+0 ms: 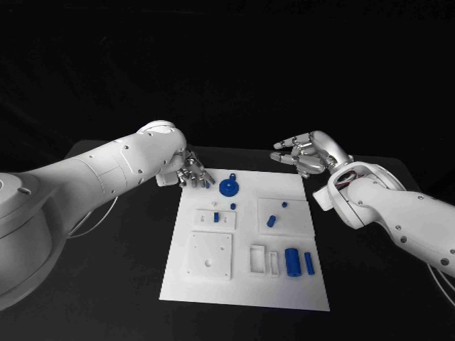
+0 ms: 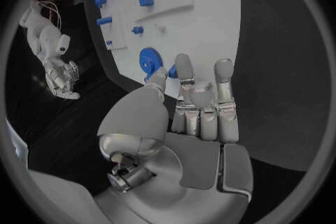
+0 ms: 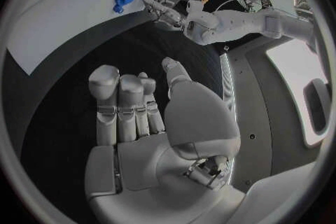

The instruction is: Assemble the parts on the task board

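the black bench [image 1: 104, 298] carries the white task board [image 1: 246, 284], which lies lengthwise away from the robot at the middle of the bench. raised white fixture blocks stand on the board: a large square one [image 1: 209, 254] toward the near left, a smaller one [image 1: 216, 217] beyond it, and another [image 1: 285, 214] on the right side.

the left robot hand [image 1: 194, 172] hangs at the far left corner of the board, fingers apart and holding nothing; in the left wrist view its fingertips [image 2: 183, 63] sit just beside the blue gear [image 1: 229, 187], and i cannot tell whether they touch it. the right robot hand [image 1: 308, 153] hovers beyond the far right corner, off the board, fingers spread and empty.

parts, in descending size: the blue gear near the far edge; a blue cylinder [image 1: 291, 260] and a thinner blue pin [image 1: 308, 263] side by side near the right edge at the near end; a short blue peg [image 1: 271, 221] on the right fixture; a small blue piece [image 1: 216, 216] in the left fixture.

risks, as judgement: the gear lies flat, so a fingertip approach may push it across the smooth board instead of lifting it. the cylinder and pin lie close together; reaching for one may roll the other. the board looks unclamped and could shift under side load.

no brand, label or legible writing observed.
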Robot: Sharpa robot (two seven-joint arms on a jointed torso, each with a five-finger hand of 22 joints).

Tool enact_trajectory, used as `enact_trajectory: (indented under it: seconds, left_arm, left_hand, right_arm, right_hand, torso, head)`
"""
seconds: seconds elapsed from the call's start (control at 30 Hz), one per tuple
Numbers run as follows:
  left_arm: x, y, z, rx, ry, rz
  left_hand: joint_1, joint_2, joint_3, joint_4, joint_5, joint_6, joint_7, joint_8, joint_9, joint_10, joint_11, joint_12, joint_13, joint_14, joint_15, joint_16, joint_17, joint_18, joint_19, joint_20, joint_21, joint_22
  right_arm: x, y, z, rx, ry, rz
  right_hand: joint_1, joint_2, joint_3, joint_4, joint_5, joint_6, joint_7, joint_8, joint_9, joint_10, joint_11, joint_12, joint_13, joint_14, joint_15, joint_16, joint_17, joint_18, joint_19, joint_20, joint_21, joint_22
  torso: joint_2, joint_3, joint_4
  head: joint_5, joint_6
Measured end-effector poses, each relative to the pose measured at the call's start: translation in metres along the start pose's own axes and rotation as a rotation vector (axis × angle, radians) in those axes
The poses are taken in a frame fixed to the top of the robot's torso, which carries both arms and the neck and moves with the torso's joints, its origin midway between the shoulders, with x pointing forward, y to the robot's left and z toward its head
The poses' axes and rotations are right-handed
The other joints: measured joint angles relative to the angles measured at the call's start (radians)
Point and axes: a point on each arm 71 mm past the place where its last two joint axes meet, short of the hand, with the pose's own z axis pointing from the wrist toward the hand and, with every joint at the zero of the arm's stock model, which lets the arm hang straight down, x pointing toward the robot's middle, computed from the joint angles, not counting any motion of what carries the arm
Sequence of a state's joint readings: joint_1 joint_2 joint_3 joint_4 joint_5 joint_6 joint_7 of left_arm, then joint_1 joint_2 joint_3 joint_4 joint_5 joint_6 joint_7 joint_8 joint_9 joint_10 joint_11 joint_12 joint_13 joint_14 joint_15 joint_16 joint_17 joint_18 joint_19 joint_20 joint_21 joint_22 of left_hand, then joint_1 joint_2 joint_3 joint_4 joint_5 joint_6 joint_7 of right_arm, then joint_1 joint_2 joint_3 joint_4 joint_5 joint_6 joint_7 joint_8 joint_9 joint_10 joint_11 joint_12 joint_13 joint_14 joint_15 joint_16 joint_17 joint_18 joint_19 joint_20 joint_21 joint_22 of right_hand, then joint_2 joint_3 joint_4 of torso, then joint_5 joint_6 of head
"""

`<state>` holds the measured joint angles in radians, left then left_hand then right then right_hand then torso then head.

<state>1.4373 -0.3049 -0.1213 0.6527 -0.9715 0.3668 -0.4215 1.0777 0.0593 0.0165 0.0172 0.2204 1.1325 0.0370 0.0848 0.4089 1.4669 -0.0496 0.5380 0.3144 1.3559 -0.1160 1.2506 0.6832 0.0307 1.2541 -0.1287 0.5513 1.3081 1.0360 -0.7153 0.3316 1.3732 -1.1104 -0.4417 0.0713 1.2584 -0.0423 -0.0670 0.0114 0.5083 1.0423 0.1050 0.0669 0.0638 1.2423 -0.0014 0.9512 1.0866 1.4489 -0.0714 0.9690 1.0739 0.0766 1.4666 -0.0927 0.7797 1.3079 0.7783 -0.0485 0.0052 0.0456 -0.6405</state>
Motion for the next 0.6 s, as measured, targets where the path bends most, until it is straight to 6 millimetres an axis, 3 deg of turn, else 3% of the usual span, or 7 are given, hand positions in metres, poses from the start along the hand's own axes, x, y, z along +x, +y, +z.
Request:
enact_trajectory:
  seconds: [0.07, 0.3, 0.6]
  left_arm:
    - [0.0002, 0.0, 0.0002, 0.001, 0.0, -0.001]
    - [0.0001, 0.0002, 0.0005, 0.008, 0.001, -0.007]
    - [-0.0005, -0.0007, 0.0001, 0.02, 0.003, -0.017]
  left_hand:
    - [0.002, 0.002, -0.002, -0.005, 0.0, 0.0, 0.0, 0.0, -0.001, 0.0, 0.0, 0.0, 0.0, 0.0, 0.0, 0.0, 0.0, 0.0, 0.0, 0.0, 0.0, 0.0]
    - [0.033, 0.043, 0.02, -0.039, 0.007, 0.0, 0.0, -0.001, -0.003, 0.0, 0.0, 0.0, 0.0, 0.0, 0.0, 0.0, 0.0, 0.0, 0.0, 0.0, 0.0, 0.0]
    - [0.08, 0.079, 0.056, -0.093, 0.059, 0.002, -0.002, -0.005, -0.004, 0.0, 0.0, 0.0, 0.0, 0.0, 0.0, 0.0, 0.001, 0.0, 0.0, 0.0, 0.0, 0.0]
  right_arm:
    - [0.0001, 0.0, 0.0, 0.0, 0.0, 0.0]
    - [0.0004, -0.0001, 0.0003, 0.001, 0.0, 0.0]
    - [0.001, -0.0001, 0.0008, 0.002, 0.0, 0.001]
  right_hand:
    - [0.0, 0.0, 0.0, 0.0, 0.0, 0.0, 0.0, 0.0, 0.0, 0.0, 0.0, 0.0, 0.0, 0.0, 0.0, 0.0, 0.0, 0.0, 0.0, 0.0, 0.0, 0.0]
    - [0.0, 0.0, 0.0, 0.0, 0.0, 0.0, 0.0, 0.0, 0.0, 0.0, 0.0, 0.0, 0.0, 0.0, 0.0, 0.0, 0.0, 0.0, 0.0, 0.0, 0.0, 0.0]
    - [0.0, 0.0, 0.0, 0.0, 0.0, 0.0, 0.0, 0.0, 0.0, 0.0, 0.0, 0.0, 0.0, 0.0, 0.0, 0.0, 0.0, 0.0, 0.0, 0.0, 0.0, 0.0]
  torso:
    - [0.0, 0.0, 0.0]
    - [-0.001, 0.0, 0.0006]
    - [-0.001, -0.0001, 0.0014]
  head:
    - [0.0, 0.0]
    - [-0.001, -0.001]
    - [-0.002, -0.003]
